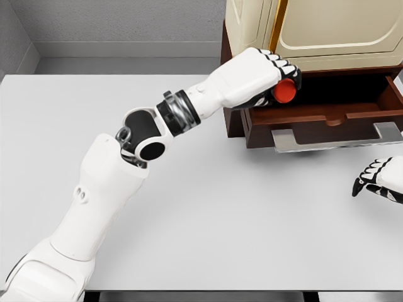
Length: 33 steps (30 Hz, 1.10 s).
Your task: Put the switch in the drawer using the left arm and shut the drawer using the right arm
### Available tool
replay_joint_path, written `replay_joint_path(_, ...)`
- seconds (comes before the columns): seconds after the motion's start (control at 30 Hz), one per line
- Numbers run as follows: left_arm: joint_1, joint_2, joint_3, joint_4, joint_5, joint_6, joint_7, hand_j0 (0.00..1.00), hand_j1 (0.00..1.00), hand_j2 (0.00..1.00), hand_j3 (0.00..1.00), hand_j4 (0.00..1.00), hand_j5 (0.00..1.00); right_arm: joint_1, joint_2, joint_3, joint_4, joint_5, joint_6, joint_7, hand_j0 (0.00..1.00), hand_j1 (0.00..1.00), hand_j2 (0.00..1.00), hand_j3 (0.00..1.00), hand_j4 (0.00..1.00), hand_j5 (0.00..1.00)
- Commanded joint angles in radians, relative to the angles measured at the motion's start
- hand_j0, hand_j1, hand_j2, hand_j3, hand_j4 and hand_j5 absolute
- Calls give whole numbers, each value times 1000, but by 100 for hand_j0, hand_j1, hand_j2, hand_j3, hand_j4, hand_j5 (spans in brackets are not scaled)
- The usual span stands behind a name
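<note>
Left hand (264, 78) fingers curled on half-hidden red switch (285, 91) over open drawer (327, 123); right hand (381, 178) cropped, fingers relaxed

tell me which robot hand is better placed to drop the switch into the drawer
Left. The left robot hand grips the red switch right over the open drawer. The right robot hand hovers above the table, holding nothing.

Simulated test room, bare and rendered, not a lived-in home. Plain white counter (208, 207) against flat grey walls (126, 22), no texture or clutter anywhere. Only a dark wooden cabinet (234, 123) with cream panelled doors (340, 28) and an open drawer (327, 123), lending a faintly domestic note.
</note>
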Motion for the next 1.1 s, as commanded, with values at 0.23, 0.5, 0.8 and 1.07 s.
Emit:
replay_joint_path(0.23, 0, 0, -9, -3, -61, 0, 4, 66, 66, 66, 66, 66, 66, 0, -1, 0, -1, -6, 1, 1, 46, 46, 46, 46, 46, 46)
replay_joint_path(0.5, 2, 0, -11, -14, -61, -1, 4, 77, 77, 77, 77, 77, 77, 0, -1, 0, -1, -6, 1, 1, 46, 46, 46, 46, 46, 46)
replay_joint_path(0.8, 2, 0, -9, -15, -62, -1, 4, 77, 77, 77, 77, 77, 77, 0, -1, 0, 0, -5, 1, 1, 46, 46, 46, 46, 46, 46)
replay_joint_path(1.07, 9, 0, -9, -132, -49, -15, 4, 84, 84, 84, 84, 84, 84, 0, -3, -2, 6, -6, 1, 1, 47, 47, 47, 47, 47, 47)
